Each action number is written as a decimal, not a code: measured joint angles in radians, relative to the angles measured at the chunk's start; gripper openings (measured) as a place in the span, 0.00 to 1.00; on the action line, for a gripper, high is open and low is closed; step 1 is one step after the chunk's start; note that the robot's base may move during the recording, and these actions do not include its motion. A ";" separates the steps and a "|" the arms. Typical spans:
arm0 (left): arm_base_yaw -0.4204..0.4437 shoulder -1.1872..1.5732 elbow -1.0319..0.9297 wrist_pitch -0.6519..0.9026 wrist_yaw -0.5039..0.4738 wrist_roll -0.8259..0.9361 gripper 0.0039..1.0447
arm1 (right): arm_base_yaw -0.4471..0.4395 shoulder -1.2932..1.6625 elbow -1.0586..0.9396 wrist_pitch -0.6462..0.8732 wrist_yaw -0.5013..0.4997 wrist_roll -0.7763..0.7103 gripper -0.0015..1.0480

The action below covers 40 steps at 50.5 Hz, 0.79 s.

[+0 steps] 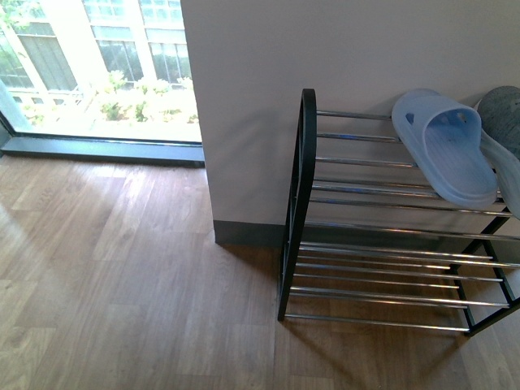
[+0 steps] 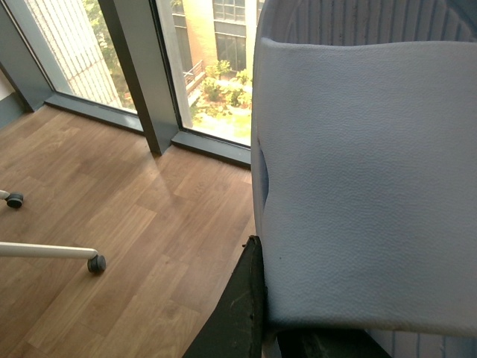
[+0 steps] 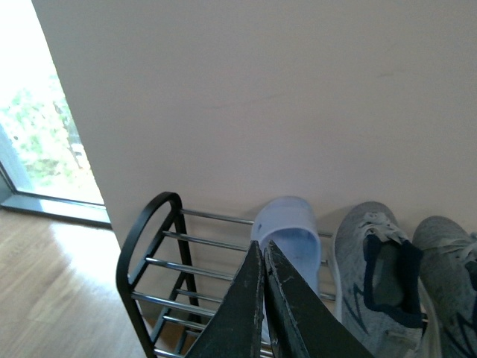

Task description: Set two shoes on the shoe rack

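Note:
The black shoe rack with chrome bars stands against the white wall. On its top tier, in the right wrist view, the two shoes stand side by side: one grey sneaker and the other. Only a grey edge of one shows in the front view. A light blue slipper lies to their left on the same tier. My left gripper is shut on another light blue slipper, which fills the right half of its view. My right gripper is shut and empty, in front of the rack and the slipper. Neither arm shows in the front view.
The white wall's corner sits just left of the rack. Floor-to-ceiling windows line the far left above wood flooring. A white chair leg with a black caster rests on the floor in the left wrist view.

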 joint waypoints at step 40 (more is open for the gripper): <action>0.000 0.000 0.000 0.000 0.000 0.000 0.02 | 0.212 -0.450 -0.149 -0.275 0.205 0.002 0.02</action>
